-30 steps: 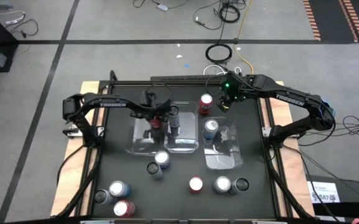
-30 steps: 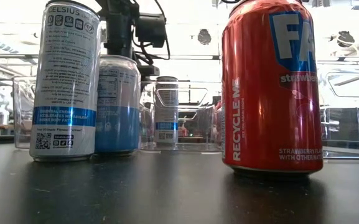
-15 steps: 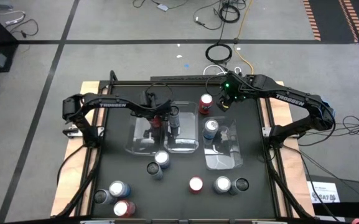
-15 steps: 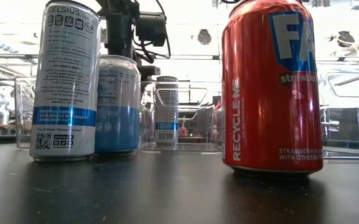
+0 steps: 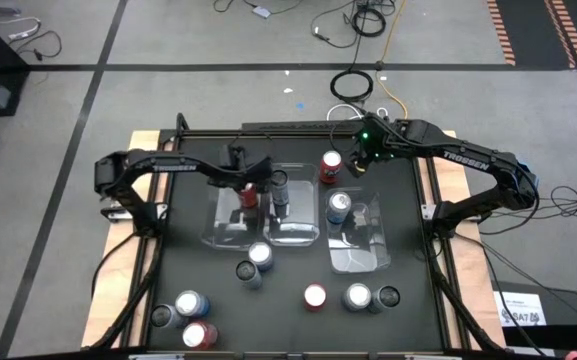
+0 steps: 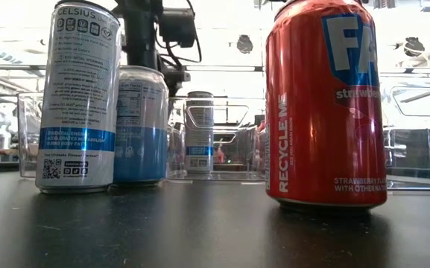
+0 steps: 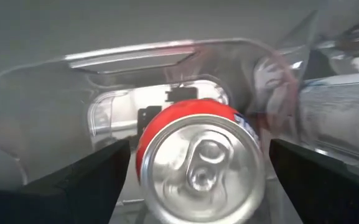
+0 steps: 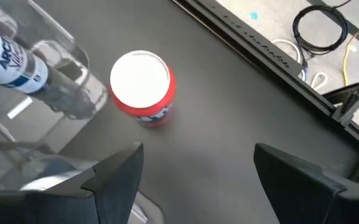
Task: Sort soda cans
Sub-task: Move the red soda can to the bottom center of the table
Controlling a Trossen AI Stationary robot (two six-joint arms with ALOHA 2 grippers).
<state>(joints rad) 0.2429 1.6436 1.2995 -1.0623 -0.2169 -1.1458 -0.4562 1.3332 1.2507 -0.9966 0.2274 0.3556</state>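
The table [image 5: 408, 310] has a matte black top edged with pale wood, and on it sit three clear, glossy plastic bins with rounded corners. The left bin [image 5: 230, 232] holds an upright red can [image 5: 251, 193] whose brushed silver lid and pull tab fill the left wrist view [image 7: 199, 165]. The left gripper [image 5: 249, 180] hangs directly above this can with its dark fingers spread wide on either side, clear of the metal. The middle bin [image 5: 294, 232] holds a slim grey-black can [image 5: 280, 188], standing upright. The right bin [image 5: 360, 250] holds a silver-blue can [image 5: 339, 207] near its far end. The right gripper [image 5: 356, 163] hovers over the bare black surface at the far side of the table, its fingers apart and holding nothing; just beside it a short red can [image 5: 330, 165] with a shiny round top stands outside the bins, also seen in the right wrist view [image 8: 143, 87]. More smooth cylindrical cans stand loose on the near half of the table: a pair near the middle [image 5: 255, 262], a cluster of three at the near left corner [image 5: 188, 315], a red one [image 5: 315, 296], and a silver-topped one touching a dark one [image 5: 368, 297]. In the low view a tall white-and-blue can [image 6: 80, 97] and a fat glossy red can [image 6: 326, 104] loom closest.
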